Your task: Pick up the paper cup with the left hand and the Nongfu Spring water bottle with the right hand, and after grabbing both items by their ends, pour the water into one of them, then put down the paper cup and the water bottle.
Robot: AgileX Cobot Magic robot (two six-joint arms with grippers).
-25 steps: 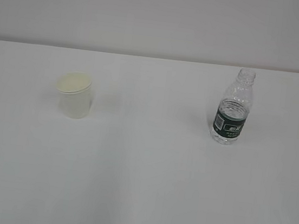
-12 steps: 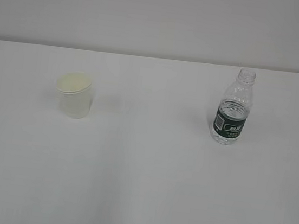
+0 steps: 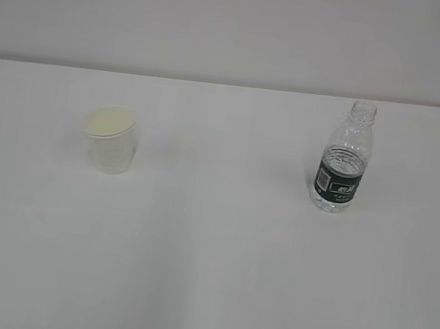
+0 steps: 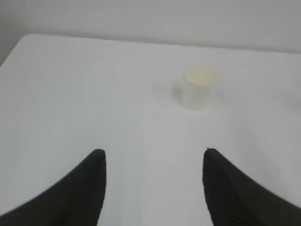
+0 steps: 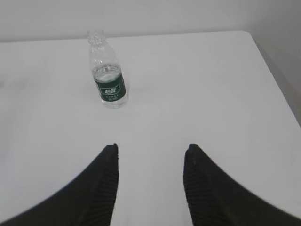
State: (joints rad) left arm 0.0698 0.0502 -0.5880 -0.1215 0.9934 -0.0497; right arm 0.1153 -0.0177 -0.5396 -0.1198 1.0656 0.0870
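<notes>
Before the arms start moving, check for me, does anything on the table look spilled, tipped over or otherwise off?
Nothing stands out. The paper cup and the capless Nongfu Spring water bottle both stand upright, well apart, on the white table, with no spill visible around either.

Bare test or laboratory setting. A plain white table (image 3: 204,291) runs to its far edge against a blank, pale wall (image 3: 237,22). No furnishings indicate a home or shop.
</notes>
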